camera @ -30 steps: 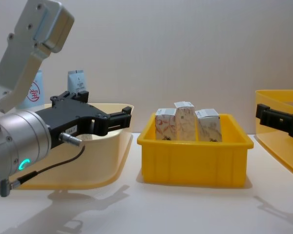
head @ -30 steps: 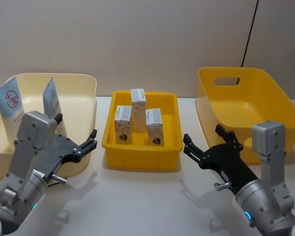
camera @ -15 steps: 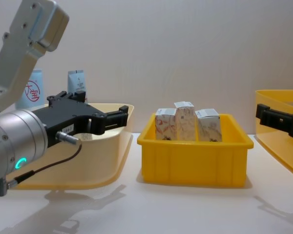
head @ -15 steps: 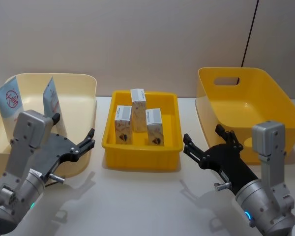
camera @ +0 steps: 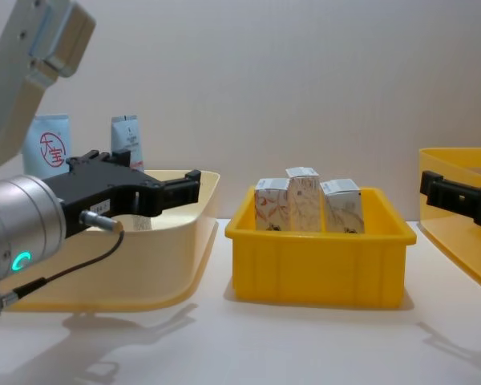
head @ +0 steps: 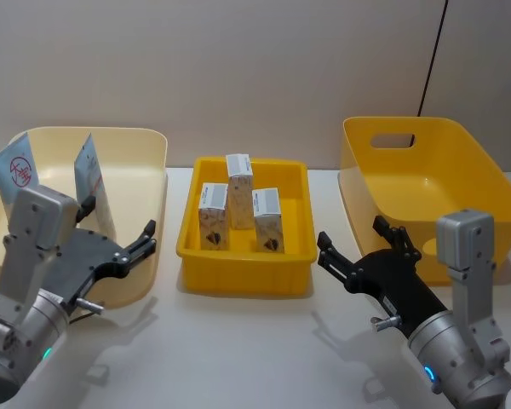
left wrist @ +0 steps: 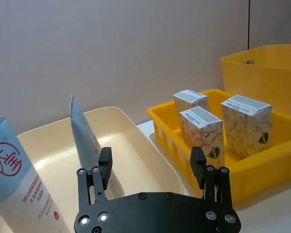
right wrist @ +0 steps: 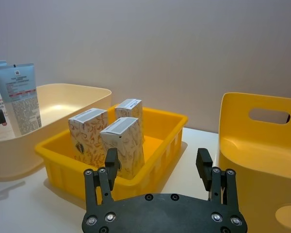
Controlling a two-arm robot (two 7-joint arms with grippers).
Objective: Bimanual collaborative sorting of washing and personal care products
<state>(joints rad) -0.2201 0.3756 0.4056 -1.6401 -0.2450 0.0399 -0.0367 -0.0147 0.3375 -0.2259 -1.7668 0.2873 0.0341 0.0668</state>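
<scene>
Cartons (head: pixel 239 189), white table (head: pixel 238 358), beige wall (head: pixel 238 68)

Red-marked tube (head: pixel 14 172) — base hidden behind left arm (head: pixel 37 234).

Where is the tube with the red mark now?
Head view: the red-marked tube stands in the cream bin, far left, beside the grey-white tube.

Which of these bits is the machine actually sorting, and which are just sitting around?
For the job: blue-white tube with red mark, grey-white tube, three marbled cartons; open left pincer by the cream bin, open right pincer near the handled yellow bin.
Just there: cream bin, yellow tray, handled yellow bin, wall cable.
</scene>
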